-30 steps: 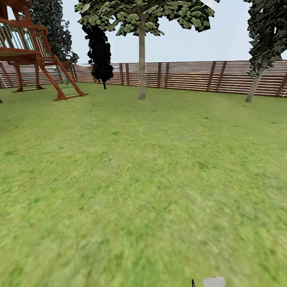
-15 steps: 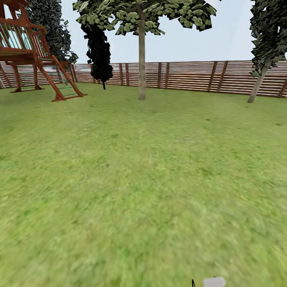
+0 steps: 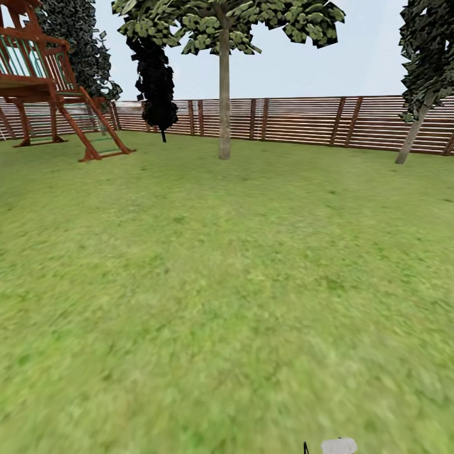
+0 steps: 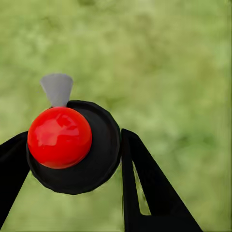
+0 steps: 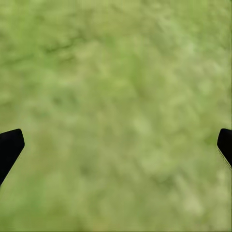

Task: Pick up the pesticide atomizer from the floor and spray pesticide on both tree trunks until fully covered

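Left wrist view: left tool (image 4: 72, 186) clamps atomizer (image 4: 72, 145), carried for spraying | right tool (image 5: 116, 145) wide, idle over grass (image 5: 116, 72) | head view: trunk (image 3: 224, 94) at 12 o'clock, second (image 3: 413, 135) at 2, both far.

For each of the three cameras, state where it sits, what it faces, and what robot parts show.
Head view: on the head, facing the lawn, fence and pale tree trunk.
Left wrist view: on the left arm, facing grass; left pincer shut on the pesticide atomizer.
Right wrist view: on the right arm, facing grass; right pincer open.
Shared: grass.
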Robot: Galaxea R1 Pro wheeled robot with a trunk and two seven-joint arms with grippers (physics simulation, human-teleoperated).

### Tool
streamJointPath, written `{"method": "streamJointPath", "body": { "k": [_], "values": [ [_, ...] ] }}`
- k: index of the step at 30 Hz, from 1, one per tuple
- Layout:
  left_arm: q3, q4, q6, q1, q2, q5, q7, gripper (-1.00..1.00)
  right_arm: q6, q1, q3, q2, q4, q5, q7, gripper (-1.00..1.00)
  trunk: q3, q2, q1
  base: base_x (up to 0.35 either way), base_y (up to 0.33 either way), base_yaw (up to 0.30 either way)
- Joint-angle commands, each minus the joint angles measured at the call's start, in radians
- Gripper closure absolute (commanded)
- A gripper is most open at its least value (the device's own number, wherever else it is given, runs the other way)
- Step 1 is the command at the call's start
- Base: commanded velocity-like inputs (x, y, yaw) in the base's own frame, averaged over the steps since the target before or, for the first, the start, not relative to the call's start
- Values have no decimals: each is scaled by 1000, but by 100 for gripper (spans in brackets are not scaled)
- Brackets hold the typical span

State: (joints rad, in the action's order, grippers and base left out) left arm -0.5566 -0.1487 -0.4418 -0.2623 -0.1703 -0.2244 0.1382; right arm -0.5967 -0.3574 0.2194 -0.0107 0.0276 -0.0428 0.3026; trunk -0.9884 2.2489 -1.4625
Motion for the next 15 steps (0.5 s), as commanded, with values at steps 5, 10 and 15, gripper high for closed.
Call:
{"method": "streamJointPath", "body": {
  "k": [5, 10, 15],
  "values": [
    [0, 0, 0, 0, 0, 0, 0, 100, 0, 0, 0, 0, 0, 0, 0, -100, 0, 0, 0, 338, 0, 0],
    [0, 0, 0, 0, 0, -1, 0, 100, 0, 0, 0, 0, 0, 0, 0, -100, 0, 0, 0, 338, 0, 0],
    [0, 0, 1, 0, 0, 0, 0, 100, 0, 0, 0, 0, 0, 0, 0, -100, 0, 0, 0, 338, 0, 0]
  ]
}}
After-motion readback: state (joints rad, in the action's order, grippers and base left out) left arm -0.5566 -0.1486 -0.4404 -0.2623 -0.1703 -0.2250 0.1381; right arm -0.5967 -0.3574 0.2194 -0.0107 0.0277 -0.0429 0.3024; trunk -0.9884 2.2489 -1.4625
